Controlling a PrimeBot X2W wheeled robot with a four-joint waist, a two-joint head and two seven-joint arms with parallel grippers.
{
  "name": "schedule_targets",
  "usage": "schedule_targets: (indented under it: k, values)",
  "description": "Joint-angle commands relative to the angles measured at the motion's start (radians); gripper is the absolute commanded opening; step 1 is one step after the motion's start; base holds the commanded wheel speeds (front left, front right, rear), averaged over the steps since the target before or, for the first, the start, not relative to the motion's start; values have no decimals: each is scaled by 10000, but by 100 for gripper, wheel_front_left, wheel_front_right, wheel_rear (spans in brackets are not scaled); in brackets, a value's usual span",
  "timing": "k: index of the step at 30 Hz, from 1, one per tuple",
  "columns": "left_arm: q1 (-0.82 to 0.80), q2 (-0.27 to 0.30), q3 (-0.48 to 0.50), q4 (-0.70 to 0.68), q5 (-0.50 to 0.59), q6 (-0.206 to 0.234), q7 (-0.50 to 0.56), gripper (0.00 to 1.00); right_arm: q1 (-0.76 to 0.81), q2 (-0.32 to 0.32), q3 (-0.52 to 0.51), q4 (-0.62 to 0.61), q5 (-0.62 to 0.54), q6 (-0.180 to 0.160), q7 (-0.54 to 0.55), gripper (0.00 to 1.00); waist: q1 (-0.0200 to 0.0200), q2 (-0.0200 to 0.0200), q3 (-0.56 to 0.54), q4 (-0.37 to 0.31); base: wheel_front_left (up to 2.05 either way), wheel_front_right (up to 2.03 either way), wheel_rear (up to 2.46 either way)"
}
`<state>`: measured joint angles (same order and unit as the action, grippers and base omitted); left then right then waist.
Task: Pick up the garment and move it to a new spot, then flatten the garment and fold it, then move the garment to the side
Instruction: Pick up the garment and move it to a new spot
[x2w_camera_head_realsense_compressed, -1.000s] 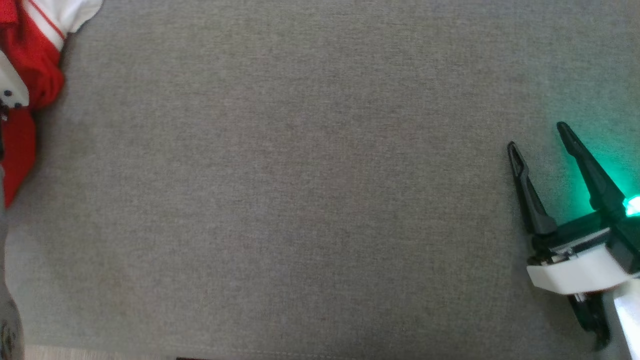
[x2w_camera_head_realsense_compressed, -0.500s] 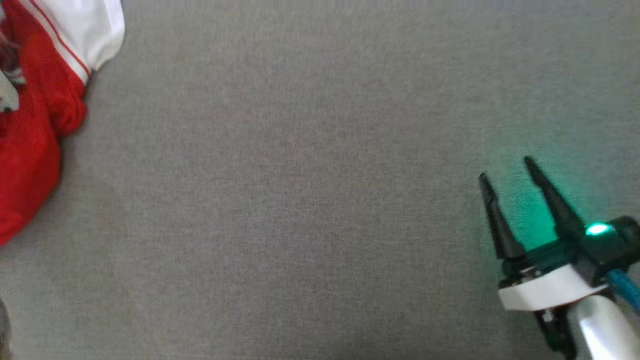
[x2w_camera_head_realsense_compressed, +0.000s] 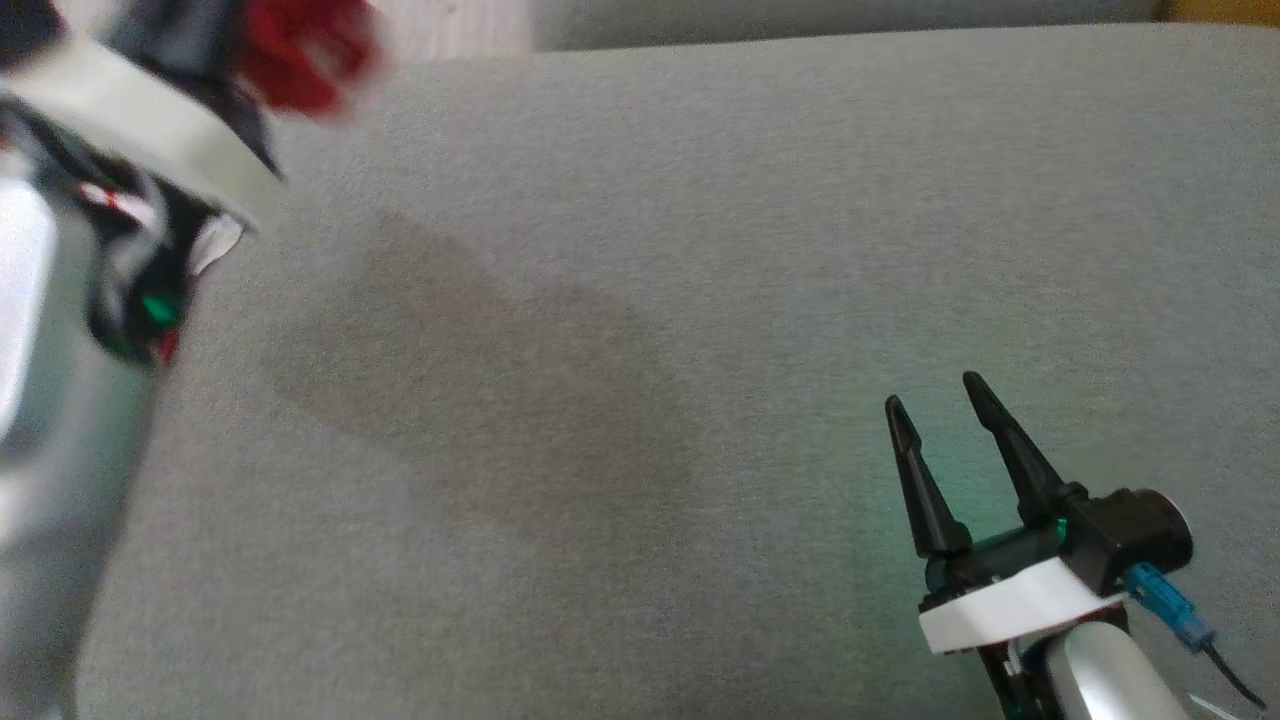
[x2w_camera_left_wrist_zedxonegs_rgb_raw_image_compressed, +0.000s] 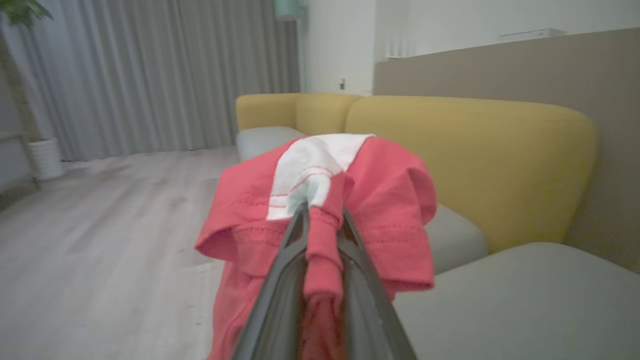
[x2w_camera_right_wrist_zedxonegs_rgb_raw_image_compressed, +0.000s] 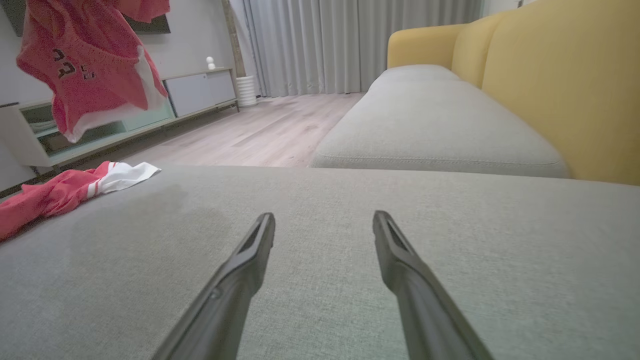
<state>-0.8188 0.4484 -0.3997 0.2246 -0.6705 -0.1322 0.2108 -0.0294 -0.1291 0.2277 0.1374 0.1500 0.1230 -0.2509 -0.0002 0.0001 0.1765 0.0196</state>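
Red-and-white jersey garment (x2w_camera_left_wrist_zedxonegs_rgb_raw_image_compressed: 385, 200) is clamped in left gripper (x2w_camera_left_wrist_zedxonegs_rgb_raw_image_compressed: 322, 210). Dark numerals on it are noted but unreadable. Right gripper (x2w_camera_head_realsense_compressed: 932, 393) is held spread, empty, over grey fabric cushion (x2w_camera_head_realsense_compressed: 640, 350).

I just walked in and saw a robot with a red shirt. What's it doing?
The robot's left end effector is shut on a red and white garment and holds it up in the air. Its right end effector is open with nothing in it, low over the grey cushion. More red and white cloth lies on the cushion; I cannot tell if it is the same garment. Nothing is flattened or folded yet.
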Motion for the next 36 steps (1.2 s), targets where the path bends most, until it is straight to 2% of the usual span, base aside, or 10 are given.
schedule_targets:
  k: [1, 7, 13, 16, 21, 27, 28, 29, 30, 36]
  values:
    - [67, 555, 248, -1068, -386, 17, 308, 0, -63, 69, 194, -342, 102, 77, -104, 100, 2, -1, -270, -401, 0, 0, 0]
    - [2640, -151, -688, -4619, -2136, 339, 1430, 0, -182, 293, 294, -417, 146, 77, -106, 100, 2, -1, -217, -1222, 0, 0, 0]
    - [3966, -904, -1564, -5228, -2768, 698, 1595, 0, -373, 479, 425, -421, 192, 77, -107, 100, 2, -1, -49, -2020, 0, 0, 0]
    - [4182, -1305, -1655, -4536, -3038, 869, 1478, 0, -479, 568, 510, -404, 234, 77, -107, 100, 2, -1, 42, -2423, 0, 0, 0]
    - [3642, -1641, -1115, -2040, -3080, 1099, 977, 0, -728, 640, 646, -351, 235, 77, -108, 100, 2, -1, 198, -3003, 0, 0, 0]
    - [2573, -1667, -566, 1079, -2739, 927, 2, 0, -961, 695, 768, -305, 261, 77, -108, 100, 2, -1, 347, -3444, 0, 0, 0]
    - [2404, -1643, -540, 1499, -2567, 874, -277, 13, -981, 702, 780, -290, 265, 77, -108, 100, 2, -1, 351, -3478, 0, 0, 0]
    - [2258, -1628, -471, 1933, -2393, 933, -595, 42, -992, 709, 793, -275, 264, 77, -108, 100, 2, -1, 350, -3505, 0, 0, 0]
    - [2111, -1607, -451, 2295, -2179, 953, -942, 100, -998, 716, 807, -265, 261, 77, -108, 100, 2, -1, 351, -3525, 0, 0, 0]
    - [1901, -1287, -812, 3491, -701, 1031, -2973, 100, -904, 747, 697, -212, 192, 77, -108, 100, 2, -1, 142, -3398, 0, 0, 0]
